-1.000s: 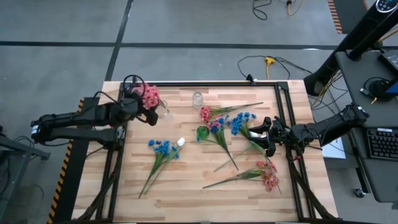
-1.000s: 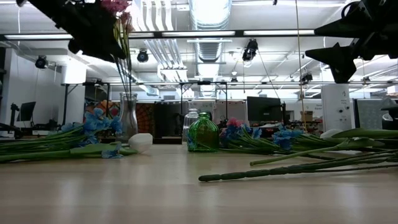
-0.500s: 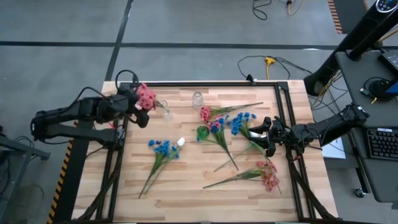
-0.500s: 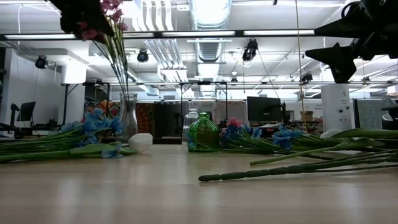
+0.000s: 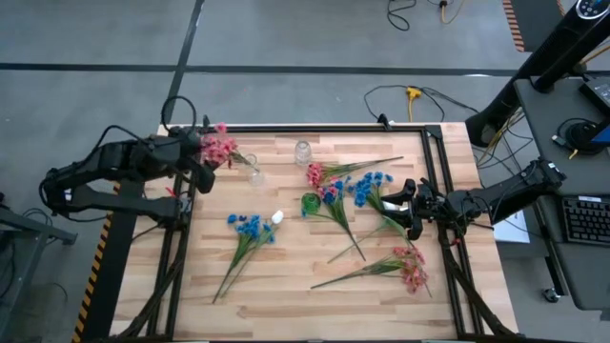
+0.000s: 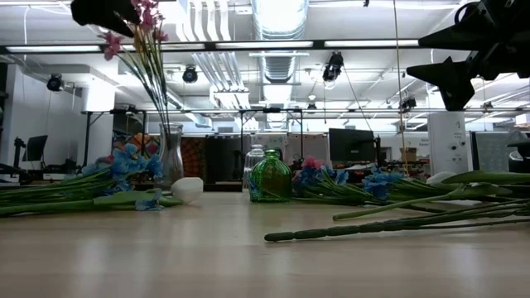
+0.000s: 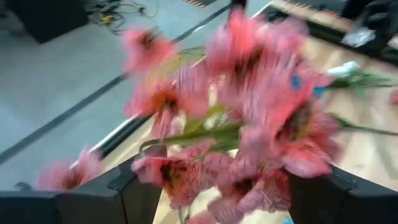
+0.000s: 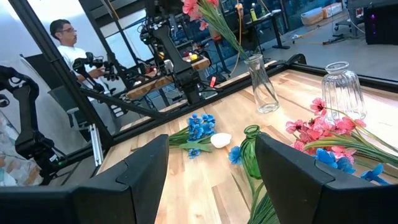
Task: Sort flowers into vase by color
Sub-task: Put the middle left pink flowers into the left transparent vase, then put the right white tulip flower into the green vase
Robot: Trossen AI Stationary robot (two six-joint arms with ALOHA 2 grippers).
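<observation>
Stems are what matter: the pink sprig (image 5: 220,148) has its thin green stems already standing in the tall clear vase (image 5: 254,174), and from that vase they lean out toward the worktop's left edge, so the blossoms hang off to the vase's left and not over its mouth. The left gripper (image 5: 203,155) is at the blossom end. In the left wrist view its fingers (image 7: 130,186) stand apart on either side of the pink cluster, and I cannot tell whether they press on it or only frame it. In the low view the stems run from the vase mouth up and away at a slant. My reading is that the sprig's long axis has to come upright over the vase for the flowers to settle, and the left arm is by far the nearer one for that.

The right gripper (image 5: 415,211) waits well to the right of the tall clear vase, above the loose flowers, its fingers (image 8: 292,174) spread and holding nothing. Beyond the tall clear vase toward that side stand a short glass bottle (image 5: 302,152) and a green vase (image 5: 311,204), with mixed pink and blue sprigs (image 5: 348,191) just past the green one. A blue sprig (image 5: 246,233) and a white blossom (image 5: 277,217) lie on the near side of the tall clear vase, and another pink sprig (image 5: 400,267) lies farthest from it.
</observation>
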